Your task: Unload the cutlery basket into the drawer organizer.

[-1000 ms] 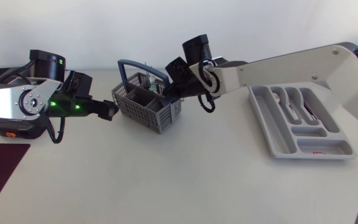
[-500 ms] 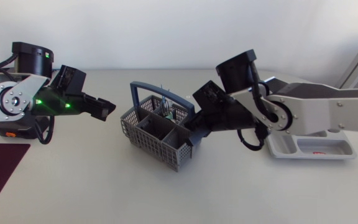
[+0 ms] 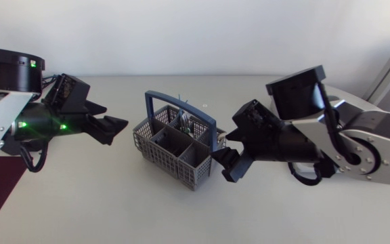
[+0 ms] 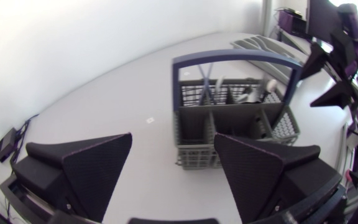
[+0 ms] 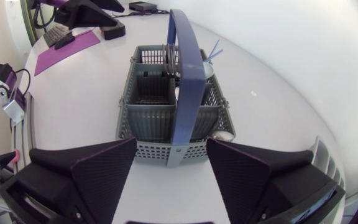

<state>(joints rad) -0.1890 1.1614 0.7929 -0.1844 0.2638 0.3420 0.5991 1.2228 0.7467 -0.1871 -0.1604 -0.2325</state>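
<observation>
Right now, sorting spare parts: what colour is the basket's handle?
The handle is dark blue, on a grey basket; the right wrist view shows it best.

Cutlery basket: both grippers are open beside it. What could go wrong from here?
The right gripper sits close to a corner of the cutlery basket; a nudge may slide or tip it.
The blue handle arches over the compartments, so a gripper reaching for cutlery could strike it.
The left gripper faces the opposite side; the two may collide.

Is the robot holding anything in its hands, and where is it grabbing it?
Nothing is held. The left gripper and right gripper are both open, with the cutlery basket between the two arms.
</observation>
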